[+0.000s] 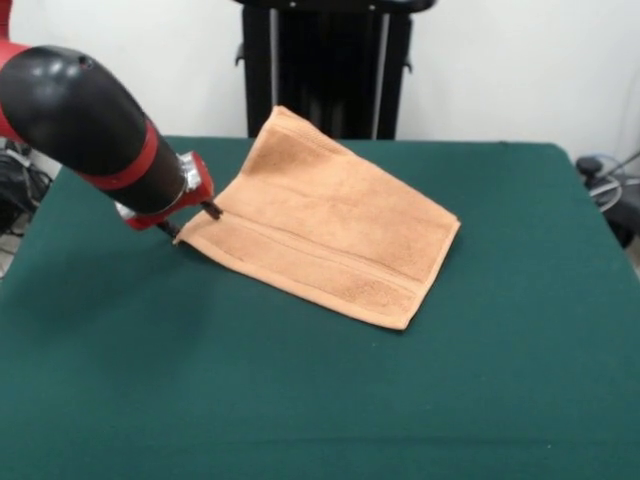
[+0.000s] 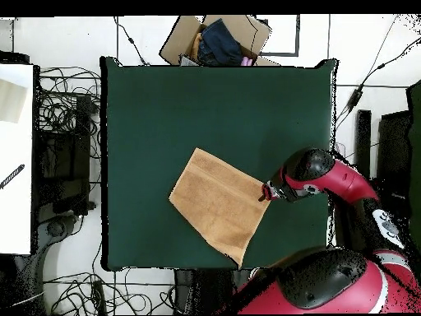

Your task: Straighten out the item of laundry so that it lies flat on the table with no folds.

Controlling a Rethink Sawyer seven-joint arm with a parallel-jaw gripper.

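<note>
Towel [image 1: 325, 235] lies near the middle of the green worktop [image 1: 300, 400], turned cornerwise to its edges. In the front view most of it rests flat, but the far part rises off the felt and peaks at an upper corner in front of the dark pedestal, so some of the cloth there seems lifted or folded rather than spread. From overhead it reads as a slanted four-sided patch with one corner reaching toward the worktop's robot-side edge.

The gripper [image 1: 195, 222] sits at the towel's corner next to the arm, its dark tips touching or just beside the hem. They are not pinched on the cloth; the tips are spread apart.

The step in hand looks like working that corner outward. To do it well, I judge the pull should run low along the felt and away from the towel's centre, so the raised part is drawn down without dragging the whole cloth. Terry on felt will probably cling, so a slow, steady draw suits better than a jerk. A lift too high risks new folds when the cloth drops.

No brand, label or writing can be read; no tag shows in either view, only woven bands near the hems.
</note>
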